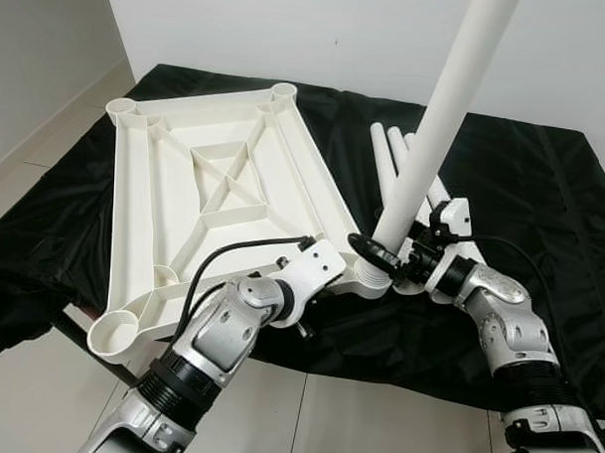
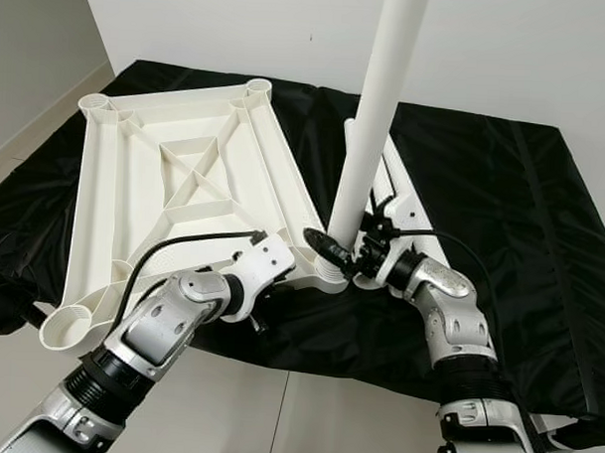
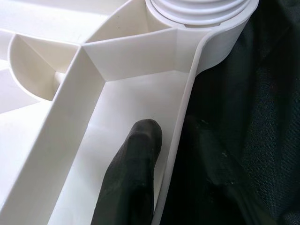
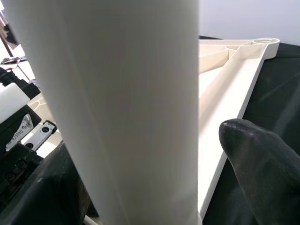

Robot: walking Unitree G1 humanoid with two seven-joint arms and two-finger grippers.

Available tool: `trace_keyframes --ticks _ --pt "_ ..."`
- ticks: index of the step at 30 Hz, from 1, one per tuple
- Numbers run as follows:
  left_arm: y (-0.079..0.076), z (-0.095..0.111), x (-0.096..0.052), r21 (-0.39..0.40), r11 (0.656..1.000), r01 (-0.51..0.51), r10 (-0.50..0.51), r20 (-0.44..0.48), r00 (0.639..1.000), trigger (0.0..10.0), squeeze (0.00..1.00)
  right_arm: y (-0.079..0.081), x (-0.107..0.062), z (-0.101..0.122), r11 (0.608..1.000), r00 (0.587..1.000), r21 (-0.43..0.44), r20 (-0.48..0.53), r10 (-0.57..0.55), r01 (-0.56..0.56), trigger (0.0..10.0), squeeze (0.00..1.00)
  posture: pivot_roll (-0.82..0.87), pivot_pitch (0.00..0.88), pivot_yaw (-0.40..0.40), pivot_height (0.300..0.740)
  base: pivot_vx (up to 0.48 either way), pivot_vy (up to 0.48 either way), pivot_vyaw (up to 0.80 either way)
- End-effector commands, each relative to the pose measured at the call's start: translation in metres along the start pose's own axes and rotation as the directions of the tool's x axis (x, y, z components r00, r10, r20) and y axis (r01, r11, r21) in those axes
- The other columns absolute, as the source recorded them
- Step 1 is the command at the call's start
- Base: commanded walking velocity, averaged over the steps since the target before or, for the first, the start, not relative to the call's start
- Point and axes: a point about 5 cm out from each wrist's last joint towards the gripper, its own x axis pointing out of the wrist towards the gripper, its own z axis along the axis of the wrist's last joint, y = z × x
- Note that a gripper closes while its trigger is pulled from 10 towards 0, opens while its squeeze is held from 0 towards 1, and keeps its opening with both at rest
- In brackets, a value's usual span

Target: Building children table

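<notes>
Fitting a leg into its corner socket looks to be the step in hand. From the left eye view, the white tabletop (image 1: 209, 188) lies upside down, ribs up, over the black cloth (image 1: 523, 185) near its left edge. The right end effector (image 1: 389, 257) is open around the foot of a white leg (image 1: 435, 122), which stands in the threaded socket (image 1: 368, 280) at the tabletop's near right corner. The leg's long axis runs almost upright, leaning a little to the right as it rises. Spare legs (image 1: 389, 155) lie side by side on the cloth just behind it.

From the right eye view, the left end effector (image 2: 293, 274) sits at the tabletop's near edge, close beside that socket.

Through the left wrist view, one black finger (image 3: 133, 180) rests inside the rim and the other lies outside it, so this end effector pinches the rim wall narrowly, steadying the piece.

Through the right wrist view, the leg passes between the fingers (image 4: 260, 159).

Next, I judge, the leg needs straightening to true upright and turning about its own axis until the thread seats, while the left side holds the tabletop against twisting.
</notes>
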Motion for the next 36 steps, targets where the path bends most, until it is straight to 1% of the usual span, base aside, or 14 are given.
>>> trace_keyframes --ticks 1,3,4,6,7,9,17,18,19,20,22,23,24,36 --pt "-0.004 -0.018 0.004 -0.039 0.999 0.006 -0.009 -0.07 0.998 10.0 0.0 -0.001 -0.001 -0.001 1.0 1.0 -0.013 -0.015 0.015 -0.016 10.0 0.0 -0.1 0.142 0.022 0.74 0.0 0.0 0.0" --pt "-0.004 -0.018 0.003 -0.04 0.999 0.006 -0.009 -0.07 0.998 10.0 0.0 0.0 -0.002 -0.003 0.999 0.999 -0.018 -0.026 0.039 -0.039 10.0 0.0 -0.1 0.145 0.023 0.74 0.0 0.0 0.0" --pt "-0.005 -0.018 0.003 -0.041 0.999 0.007 -0.01 -0.07 0.997 10.0 0.0 0.0 -0.002 -0.003 0.999 0.998 -0.021 -0.033 0.049 -0.05 4.4 0.0 -0.1 0.146 0.021 0.74 0.0 0.0 0.0" --pt "-0.005 -0.018 0.003 -0.041 0.999 0.007 -0.01 -0.07 0.997 10.0 0.0 0.001 -0.002 -0.004 0.998 0.998 -0.023 -0.036 0.055 -0.056 4.4 0.0 -0.1 0.146 0.021 0.74 0.0 0.0 0.0" --pt "-0.005 -0.018 0.003 -0.041 0.999 0.007 -0.01 -0.07 0.997 10.0 0.0 0.001 -0.002 -0.004 0.997 0.997 -0.013 -0.029 0.071 -0.071 0.2 0.0 -0.1 0.145 0.02 0.74 0.0 0.0 0.0" --pt "-0.006 -0.018 0.003 -0.042 0.999 0.008 -0.011 -0.07 0.997 10.0 0.0 0.002 -0.002 -0.004 0.996 0.995 -0.004 -0.024 0.092 -0.092 0.0 0.0 -0.1 0.142 0.02 0.74 0.0 0.0 0.0" --pt "-0.009 -0.019 0.003 -0.042 0.999 0.012 -0.015 -0.069 0.997 10.0 0.0 0.006 -0.002 -0.003 0.995 0.995 0.004 -0.009 0.096 -0.096 0.0 0.0 -0.1 0.137 0.012 0.74 0.0 0.0 0.0" --pt "-0.009 -0.019 0.003 -0.042 0.999 0.012 -0.015 -0.07 0.997 10.0 0.0 0.008 -0.001 -0.003 0.996 0.996 0.008 -0.004 0.085 -0.085 7.6 0.0 -0.1 0.136 0.01 0.74 0.0 0.0 0.0" --pt "-0.009 -0.019 0.003 -0.042 0.999 0.012 -0.015 -0.07 0.997 10.0 0.0 0.008 -0.001 -0.003 0.996 0.996 0.008 -0.004 0.085 -0.085 7.6 0.0 -0.1 0.136 0.01 0.74 0.0 0.0 0.0" --pt "-0.009 -0.019 0.003 -0.043 0.999 0.011 -0.014 -0.07 0.997 10.0 0.0 0.01 -0.001 -0.003 0.997 0.997 0.014 0.001 0.082 -0.082 10.0 0.0 -0.1 0.136 0.009 0.74 0.0 0.0 0.0" --pt "-0.01 -0.02 0.004 -0.043 0.999 0.012 -0.015 -0.07 0.997 10.0 0.0 0.018 0.002 -0.001 0.997 0.998 0.024 0.02 0.067 -0.068 10.0 0.0 -0.1 0.131 0.008 0.74 0.0 0.0 0.0" --pt "-0.01 -0.02 0.004 -0.043 0.999 0.012 -0.015 -0.07 0.997 10.0 0.0 0.018 0.002 -0.001 0.997 0.998 0.024 0.02 0.067 -0.068 10.0 0.0 -0.1 0.131 0.008 0.74 0.0 0.0 0.0" --pt "-0.01 -0.02 0.004 -0.043 0.999 0.014 -0.017 -0.07 0.997 10.0 0.0 0.023 0.003 0.001 0.999 0.999 0.035 0.04 0.037 -0.038 10.0 0.0 -0.1 0.128 0.007 0.74 0.0 0.0 0.0" --pt "-0.015 -0.021 0.006 -0.035 0.999 0.034 -0.036 -0.073 0.997 10.0 0.0 0.037 0.004 0.005 0.993 0.989 0.026 0.091 -0.114 0.112 10.0 0.0 -0.12 0.128 0.012 0.74 0.0 0.0 0.0"
